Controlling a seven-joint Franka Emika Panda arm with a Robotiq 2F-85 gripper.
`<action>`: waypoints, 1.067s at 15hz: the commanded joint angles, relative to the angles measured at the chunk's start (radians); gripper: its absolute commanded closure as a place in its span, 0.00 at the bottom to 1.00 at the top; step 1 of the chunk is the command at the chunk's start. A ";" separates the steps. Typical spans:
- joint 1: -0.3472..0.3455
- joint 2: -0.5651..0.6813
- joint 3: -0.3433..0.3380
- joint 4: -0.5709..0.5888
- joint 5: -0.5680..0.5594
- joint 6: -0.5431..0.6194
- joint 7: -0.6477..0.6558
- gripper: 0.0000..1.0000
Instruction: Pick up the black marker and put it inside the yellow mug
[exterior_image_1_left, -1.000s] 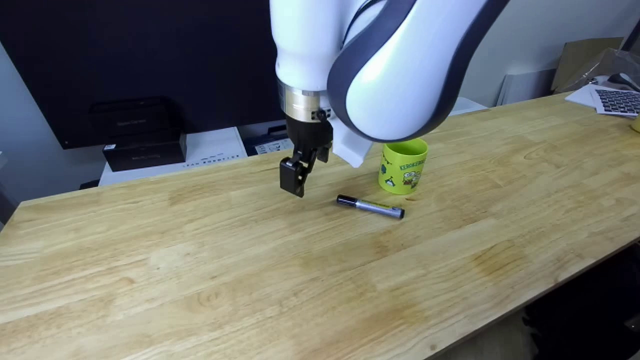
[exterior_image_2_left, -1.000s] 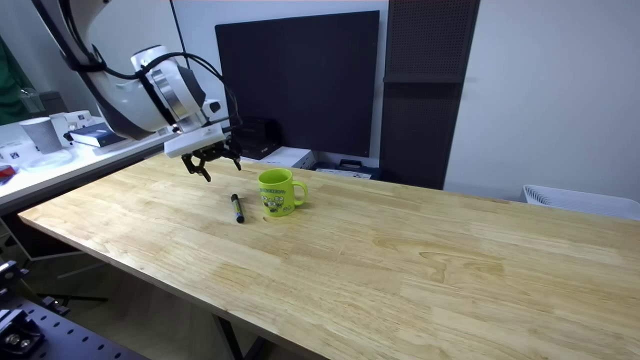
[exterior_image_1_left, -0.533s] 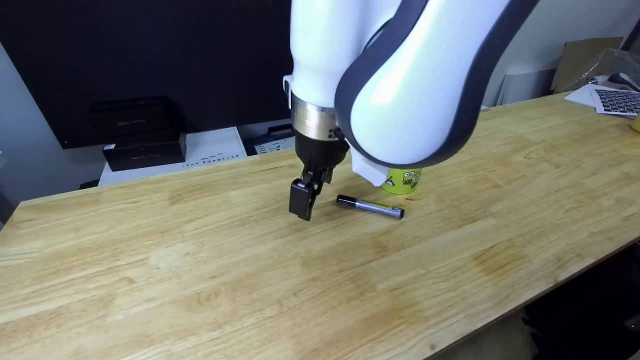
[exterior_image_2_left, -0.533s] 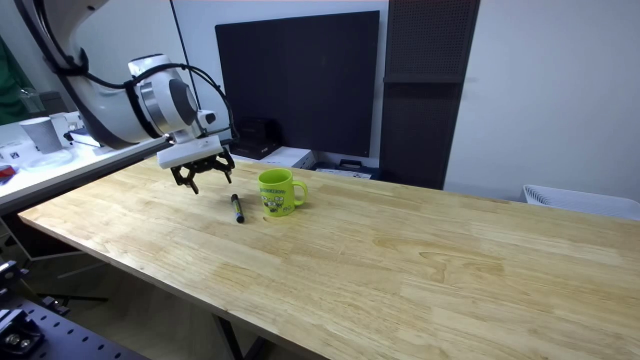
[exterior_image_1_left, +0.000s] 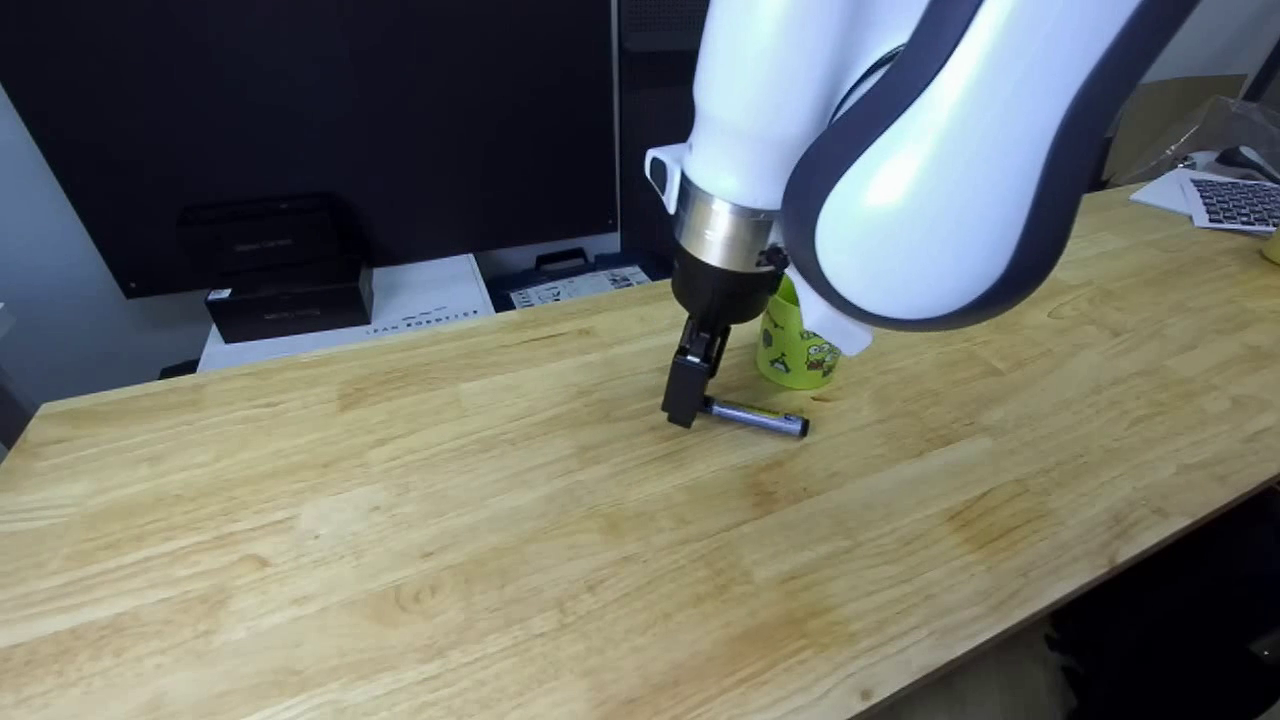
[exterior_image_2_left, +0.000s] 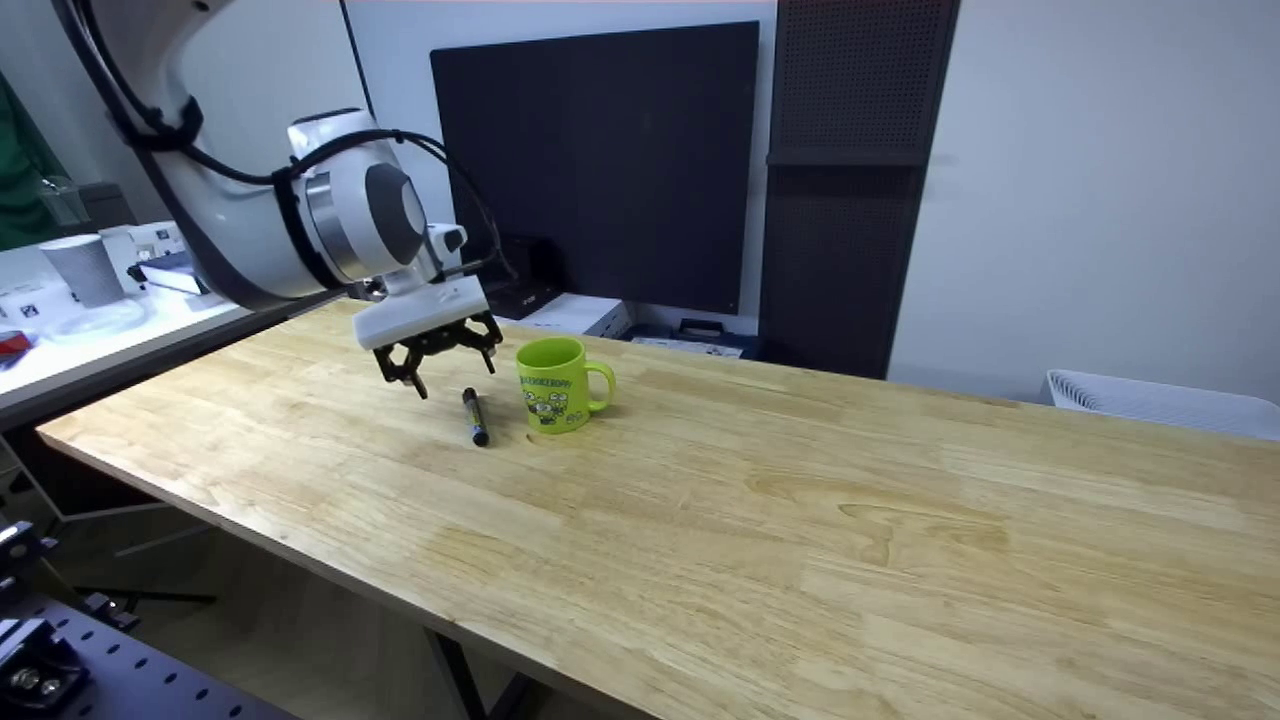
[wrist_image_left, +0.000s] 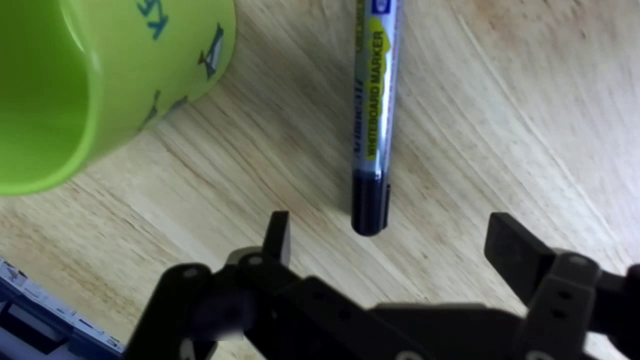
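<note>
The gripper (wrist_image_left: 390, 235), borne by a white robot arm (exterior_image_2_left: 250, 235), is positioned at one black end of the black marker (wrist_image_left: 376, 125); its jaws are spread wide, and nothing is held between them. In the wrist view, this end of the marker is framed by the two fingers (wrist_image_left: 517, 255) and touched by neither, while the silver barrel, printed WHITEBOARD MARKER on a yellow ground, is directed away from the gripper. The marker is laid flat on the wooden table (exterior_image_2_left: 800, 490), near the yellow mug (exterior_image_2_left: 553, 395) but apart from it. The mug is stood upright, with its handle turned away from the marker and its side decorated with dark print. In an exterior view, part of the mug is covered by the arm. Behind the table, a large dark panel (exterior_image_2_left: 600, 160) is seen.
</note>
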 joint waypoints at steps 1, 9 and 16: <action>-0.071 -0.060 0.036 -0.086 0.033 0.027 -0.073 0.00; -0.245 -0.030 0.146 -0.146 0.092 0.063 -0.153 0.00; -0.180 0.001 0.098 -0.088 0.110 0.038 -0.136 0.27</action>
